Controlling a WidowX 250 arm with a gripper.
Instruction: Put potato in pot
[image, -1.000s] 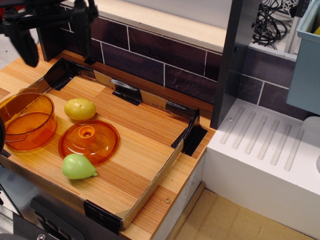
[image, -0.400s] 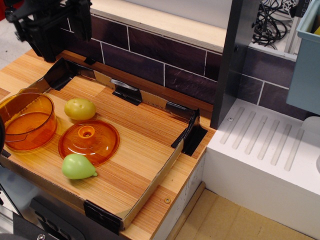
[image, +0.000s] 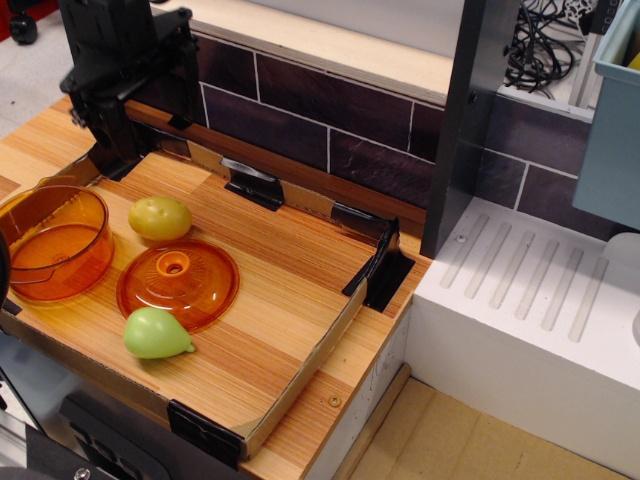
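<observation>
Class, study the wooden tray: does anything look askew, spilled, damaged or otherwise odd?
Nothing is spilled or broken. The one oddity: the orange lid lies flat on the tray instead of on the pot, which stands upright and open. The potato and green pear-shaped toy rest intact on the wood.

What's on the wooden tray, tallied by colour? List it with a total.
Orange: 2, the pot and the lid
Yellowish: 1, the potato
Light green: 1, the pear-shaped toy
Total: 4
</observation>
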